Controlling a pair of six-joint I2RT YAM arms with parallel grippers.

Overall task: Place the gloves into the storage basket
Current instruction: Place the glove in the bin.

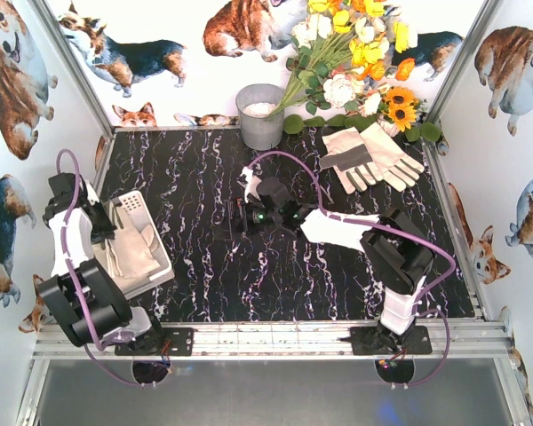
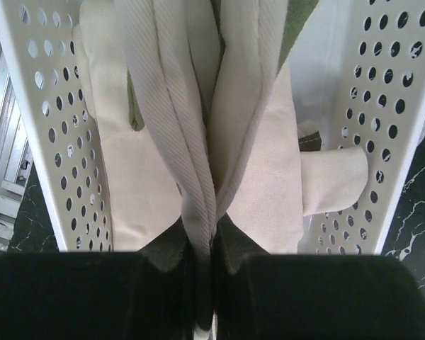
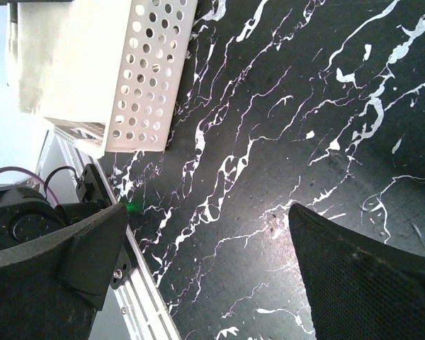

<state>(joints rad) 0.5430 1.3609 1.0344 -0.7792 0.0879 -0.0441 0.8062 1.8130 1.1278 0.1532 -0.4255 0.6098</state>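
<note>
The glove [image 2: 198, 142] I was working with sat inside the storage basket [image 2: 49, 142], its cream twill bunched into a fold between the perforated walls. The left gripper [image 2: 204, 283] was clamped tight on that fold, both pads pressed together with only the cloth between them. Under it lay another glove [image 2: 333, 180], flat on the basket floor with its thumb pointing toward the right-hand wall.

From overhead, the basket stood on the left side of the desk [image 1: 204, 266], close to the left arm's base, and the left arm was bent down over it. Two more gloves [image 1: 370, 158] lay overlapping at the far right corner of the desk, well apart from the basket.

The right gripper [image 3: 209, 219] hung over bare black marbled desk near the middle, its fingers spread wide and holding nothing; its own camera caught the basket off to one side. A grey bucket [image 1: 260, 115] stood at the back edge, with a bunch of flowers [image 1: 355, 53] beside it.
</note>
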